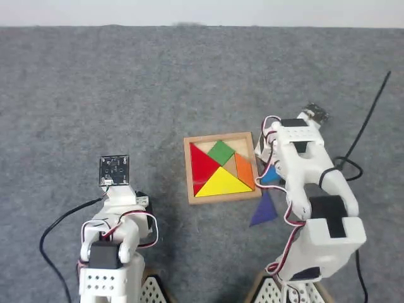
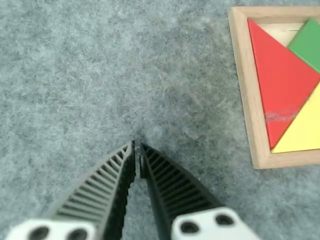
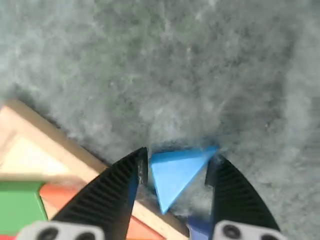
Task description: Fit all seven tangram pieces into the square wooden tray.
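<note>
The jaws clasp a blue triangle (image 3: pixel 175 172) from both sides, its tip turned toward the tray (image 3: pixel 55 134) and reaching the rim. Inside the tray a green piece (image 3: pixel 17 205) and an orange piece (image 3: pixel 57 195) lie touching. A dark blue piece (image 3: pixel 199 227) peeks out between the jaws. Grey carpet covers the desk (image 3: pixel 200 65).

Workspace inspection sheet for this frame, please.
Surface: grey carpet, flat.
Job's things: wooden tray holds red triangle, green square, yellow triangle and orange piece, with gaps; purple piece lies outside beside it.
Clutter: nothing seen.
Grippers: left gripper shut over bare carpet; right gripper shut on blue triangle by the tray's edge.
Cables: wires looped on both arms; black cables at each side.
Surroundings: pale strip beyond the carpet's far edge.
</note>
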Motion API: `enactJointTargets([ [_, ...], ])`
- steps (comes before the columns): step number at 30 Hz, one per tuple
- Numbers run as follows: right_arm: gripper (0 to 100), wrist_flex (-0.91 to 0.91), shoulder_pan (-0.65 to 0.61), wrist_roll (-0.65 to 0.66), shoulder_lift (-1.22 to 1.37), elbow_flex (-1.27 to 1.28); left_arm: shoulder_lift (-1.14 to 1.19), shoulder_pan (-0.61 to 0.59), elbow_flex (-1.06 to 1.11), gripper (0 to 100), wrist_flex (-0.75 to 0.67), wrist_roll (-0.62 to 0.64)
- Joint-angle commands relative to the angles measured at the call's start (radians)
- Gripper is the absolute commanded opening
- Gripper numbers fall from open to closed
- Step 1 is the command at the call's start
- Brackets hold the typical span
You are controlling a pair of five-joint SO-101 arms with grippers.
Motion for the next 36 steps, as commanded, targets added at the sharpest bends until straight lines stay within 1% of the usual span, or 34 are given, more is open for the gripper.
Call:
enactJointTargets([
  [1, 19.0, -0.008, 0.03, -0.018, 0.001, -0.049, -0.02, -0.006, -0.012, 1, 0.002, -0.011],
  [4, 18.5, -0.008, 0.028, -0.017, 0.001, -0.046, -0.02, -0.006, -0.012, 1, 0.002, -0.011],
  [7, 12.8, -0.008, 0.035, -0.009, 0.001, -0.046, -0.02, -0.006, -0.012, 1, 0.002, -0.011],
  [11, 8.2, -0.008, 0.038, 0.078, 0.001, -0.049, -0.02, -0.006, -0.012, 1, 0.002, -0.011],
  [15, 8.0, 0.001, 0.093, 0.123, -0.01, -0.069, -0.02, -0.006, -0.012, 1, 0.002, -0.011],
  [18, 7.9, 0.039, 0.15, 0.216, -0.013, -0.118, -0.02, -0.006, -0.012, 1, 0.002, -0.011],
  [21, 7.9, 0.093, 0.177, 0.292, -0.013, -0.164, -0.02, -0.006, -0.012, 1, 0.002, -0.011],
  [24, 7.8, 0.119, 0.153, 0.376, -0.013, -0.18, -0.02, -0.006, -0.012, 1, 0.002, -0.011],
  [29, 2.8, 0.131, 0.064, 0.459, -0.067, -0.175, -0.02, -0.006, -0.012, 1, 0.002, -0.011],
  [32, 2.4, 0.162, 0.021, 0.457, -0.137, -0.175, -0.02, -0.006, -0.012, 1, 0.002, -0.011],
  [36, 2.4, 0.156, -0.05, 0.457, -0.209, -0.176, -0.02, -0.006, -0.012, 1, 0.002, -0.011],
])
